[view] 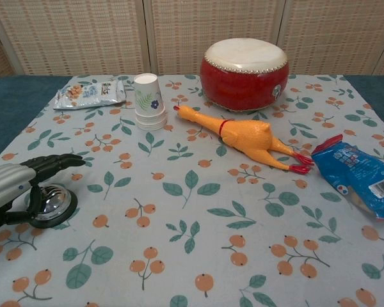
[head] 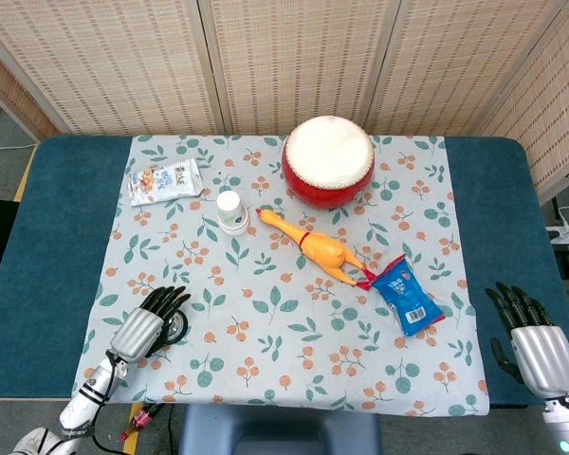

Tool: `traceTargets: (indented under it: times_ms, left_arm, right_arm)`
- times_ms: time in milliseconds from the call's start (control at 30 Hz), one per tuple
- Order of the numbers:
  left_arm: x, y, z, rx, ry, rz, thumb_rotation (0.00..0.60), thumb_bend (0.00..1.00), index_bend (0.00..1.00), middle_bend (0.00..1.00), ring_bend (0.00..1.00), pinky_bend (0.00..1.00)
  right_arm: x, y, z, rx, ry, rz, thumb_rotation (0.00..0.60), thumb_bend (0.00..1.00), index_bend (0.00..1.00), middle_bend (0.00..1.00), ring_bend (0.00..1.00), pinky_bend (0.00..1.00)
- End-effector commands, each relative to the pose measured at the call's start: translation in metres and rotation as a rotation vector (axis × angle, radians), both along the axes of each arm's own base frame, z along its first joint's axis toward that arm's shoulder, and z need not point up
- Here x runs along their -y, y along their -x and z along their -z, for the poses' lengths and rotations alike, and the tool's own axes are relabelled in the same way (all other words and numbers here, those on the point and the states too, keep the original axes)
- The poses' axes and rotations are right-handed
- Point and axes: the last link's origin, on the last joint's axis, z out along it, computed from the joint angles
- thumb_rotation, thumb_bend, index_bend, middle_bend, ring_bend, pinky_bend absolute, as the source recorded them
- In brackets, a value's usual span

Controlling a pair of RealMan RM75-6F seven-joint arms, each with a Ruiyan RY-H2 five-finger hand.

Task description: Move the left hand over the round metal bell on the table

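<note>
Bell point(view: 49, 203) at near-left corner area of table point(head: 38, 237), on floral cloth. Left robot hand point(head: 144, 325) open, holding nothing, fingers extended, above bell's left half; bell dome shows just right of palm. Judgement: small rightward shift would centre hand. Right robot hand point(head: 536, 346) open, well apart at near right edge.

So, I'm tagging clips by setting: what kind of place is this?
Probably an indoor test setup, not a home: a table under a leaf-print cloth, woven screens behind, and unrelated props such as a red drum and rubber chicken.
</note>
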Motion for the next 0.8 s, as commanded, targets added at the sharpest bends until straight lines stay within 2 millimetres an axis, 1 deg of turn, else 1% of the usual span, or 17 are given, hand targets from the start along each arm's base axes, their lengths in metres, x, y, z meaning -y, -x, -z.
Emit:
traceTargets:
  times_ms: [33,133,400,467,567,667,733,800]
  left_arm:
    - [0.004,0.005,0.005,0.001,0.016,-0.020,0.600,1.00,0.00,0.00,0.00,0.08]
    - [0.006,0.010,0.011,-0.008,0.033,-0.041,0.600,1.00,0.00,0.00,0.00,0.08]
    - [0.010,0.015,0.020,-0.024,0.043,-0.054,0.600,1.00,0.00,0.00,0.00,0.08]
    - [0.008,0.013,0.017,-0.016,0.018,-0.040,0.600,1.00,0.00,0.00,0.00,0.08]
    - [0.005,0.003,0.004,0.012,-0.053,0.023,0.600,1.00,0.00,0.00,0.00,0.08]
    - [0.004,-0.008,-0.017,0.035,-0.123,0.099,0.600,1.00,0.00,0.00,0.00,0.08]
    - [0.006,-0.012,-0.034,0.014,-0.154,0.143,0.600,1.00,0.00,0.00,0.00,0.08]
    - [0.010,-0.010,-0.049,-0.021,-0.163,0.163,0.600,1.00,0.00,0.00,0.00,0.09]
  right_arm:
    - [0.000,0.000,0.000,0.001,-0.001,0.000,0.600,0.44,0.07,0.01,0.00,0.14]
    - [0.001,0.000,0.001,0.002,-0.007,0.001,0.600,0.44,0.07,0.01,0.00,0.14]
    - [0.000,0.000,0.001,0.003,-0.013,0.006,0.600,0.44,0.07,0.01,0.00,0.14]
    - [0.000,0.000,0.000,0.004,-0.013,0.005,0.600,0.44,0.07,0.01,0.00,0.14]
    - [0.000,0.000,0.000,0.004,-0.010,0.005,0.600,0.44,0.07,0.01,0.00,0.14]
    - [0.000,0.000,0.000,0.006,-0.010,0.006,0.600,0.44,0.07,0.01,0.00,0.14]
    - [0.001,0.000,0.000,0.010,-0.012,0.007,0.600,0.44,0.07,0.01,0.00,0.14]
    - [0.001,0.000,0.000,0.011,-0.013,0.009,0.600,0.44,0.07,0.01,0.00,0.14]
